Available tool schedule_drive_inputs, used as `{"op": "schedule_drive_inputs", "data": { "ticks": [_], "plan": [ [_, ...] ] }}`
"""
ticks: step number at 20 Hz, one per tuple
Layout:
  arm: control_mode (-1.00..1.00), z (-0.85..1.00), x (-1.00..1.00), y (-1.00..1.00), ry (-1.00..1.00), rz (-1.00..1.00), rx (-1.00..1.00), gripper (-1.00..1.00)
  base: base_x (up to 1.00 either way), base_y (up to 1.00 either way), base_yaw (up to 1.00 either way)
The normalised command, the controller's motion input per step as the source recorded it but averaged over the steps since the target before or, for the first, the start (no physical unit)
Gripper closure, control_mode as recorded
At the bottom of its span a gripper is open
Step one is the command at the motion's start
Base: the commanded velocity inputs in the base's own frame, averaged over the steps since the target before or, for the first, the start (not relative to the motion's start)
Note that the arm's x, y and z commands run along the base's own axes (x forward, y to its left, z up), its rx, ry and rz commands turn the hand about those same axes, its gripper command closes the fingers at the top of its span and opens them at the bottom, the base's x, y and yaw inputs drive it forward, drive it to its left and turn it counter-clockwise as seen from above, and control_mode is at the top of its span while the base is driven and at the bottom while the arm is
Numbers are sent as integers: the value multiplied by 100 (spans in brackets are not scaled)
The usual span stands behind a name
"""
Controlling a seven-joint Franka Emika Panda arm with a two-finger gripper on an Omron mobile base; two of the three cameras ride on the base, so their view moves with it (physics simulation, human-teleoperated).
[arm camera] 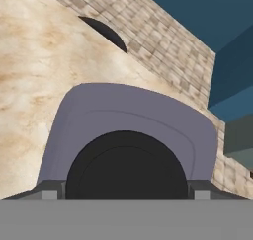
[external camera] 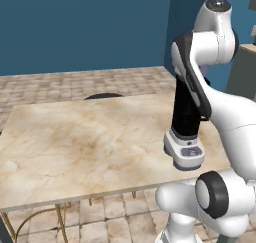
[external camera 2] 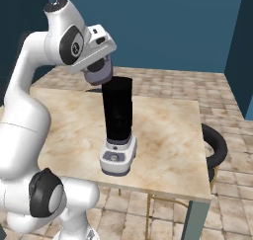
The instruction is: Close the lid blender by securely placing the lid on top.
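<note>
i see the gripper (external camera 2: 97, 72) clamped on the lid (external camera 2: 98, 76), beside the blender (external camera 2: 118, 130) jar's top rim. the table (external camera 2: 168, 150) edge runs near its base.

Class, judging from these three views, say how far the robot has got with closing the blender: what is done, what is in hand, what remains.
Done: the lid is off the table, held in the gripper. In hand: it hangs beside the top of the blender, at the jar's upper left in the right base view. Left: centre it over the open jar mouth, lower it, seat it, release.
</note>
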Motion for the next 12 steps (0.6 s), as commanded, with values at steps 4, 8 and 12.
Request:
{"op": "schedule_drive_inputs", "data": {
  "ticks": [4,8,12],
  "plan": [
    [-100,3,25,-31,1,0,0,100,0,0,0],
    [-100,0,27,-12,3,-4,0,100,0,0,0],
    [-100,0,26,-10,4,-7,0,100,0,0,0]
  ]
}}
